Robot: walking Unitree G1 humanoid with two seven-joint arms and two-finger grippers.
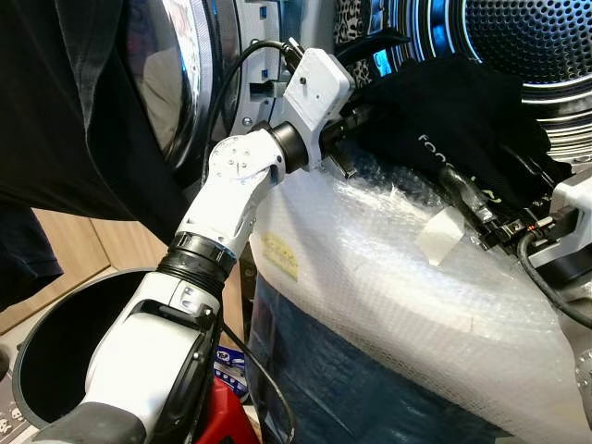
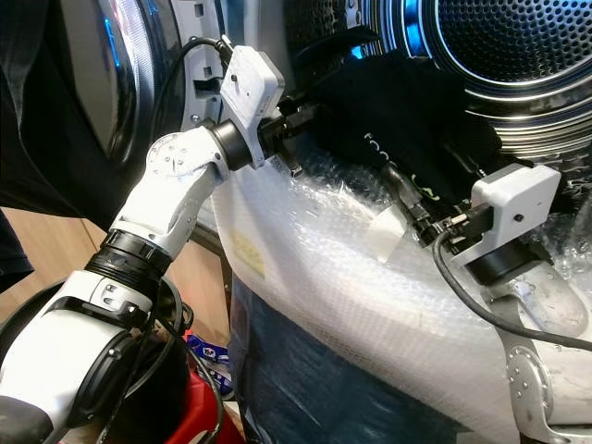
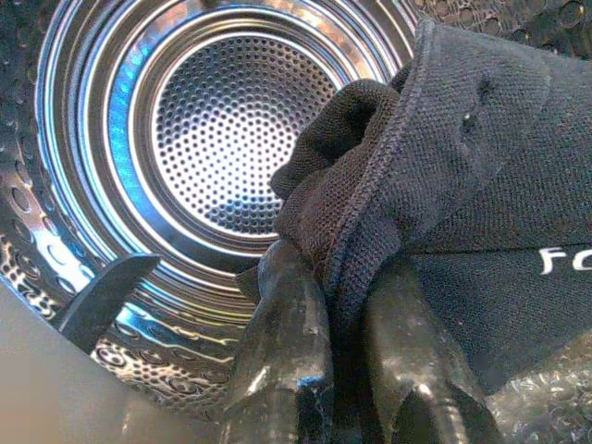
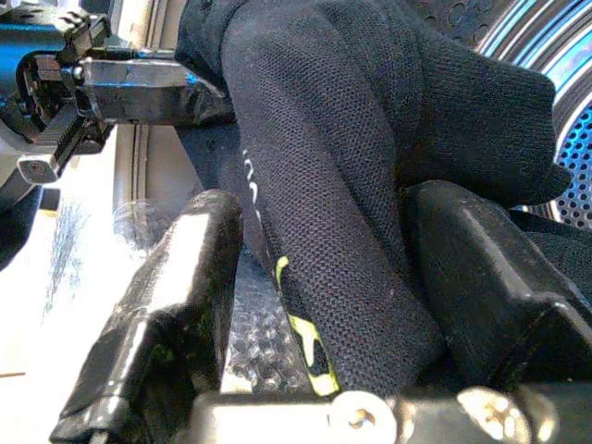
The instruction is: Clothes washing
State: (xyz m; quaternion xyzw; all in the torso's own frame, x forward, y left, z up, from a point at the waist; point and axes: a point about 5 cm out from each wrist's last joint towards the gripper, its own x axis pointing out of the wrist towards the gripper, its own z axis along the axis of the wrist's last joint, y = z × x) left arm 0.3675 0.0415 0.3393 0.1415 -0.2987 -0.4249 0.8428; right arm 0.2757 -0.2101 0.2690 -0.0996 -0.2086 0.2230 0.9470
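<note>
Laundry-room floor of pale wood (image 1: 69,254) shows left of the washer, whose perforated steel drum (image 2: 518,42) stands open, ringed in blue light. Taking the drum as landmark: bubble wrap (image 1: 388,277) covers the front panel directly below its mouth, with a yellowish label (image 1: 280,255) on the wrap, text unreadable, and a strip of white tape (image 1: 442,236) nearer the mouth. The glass door (image 1: 180,74) hangs open to the left of the drum. A black garment (image 1: 462,111) lies across the lower lip of the drum, part on the wrap and part inside the mouth. White lettering on the garment reads "FO" in the left wrist view; the remaining characters are cut off. Yellow-green marks show on the fabric in the right wrist view; no word is legible. The left gripper (image 3: 342,351) is at the left edge of the drum mouth, fingers (image 3: 287,324) closed onto a hemmed fold of the garment. The right gripper (image 4: 319,277) is at the lower right of the mouth, fingers (image 4: 176,296) set on either side of a bunched ridge of the garment and standing open. A black bin (image 1: 65,342) stands on the floor left of the washer, below the door. Dark hanging cloth (image 1: 65,102) covers the area left of the door.
</note>
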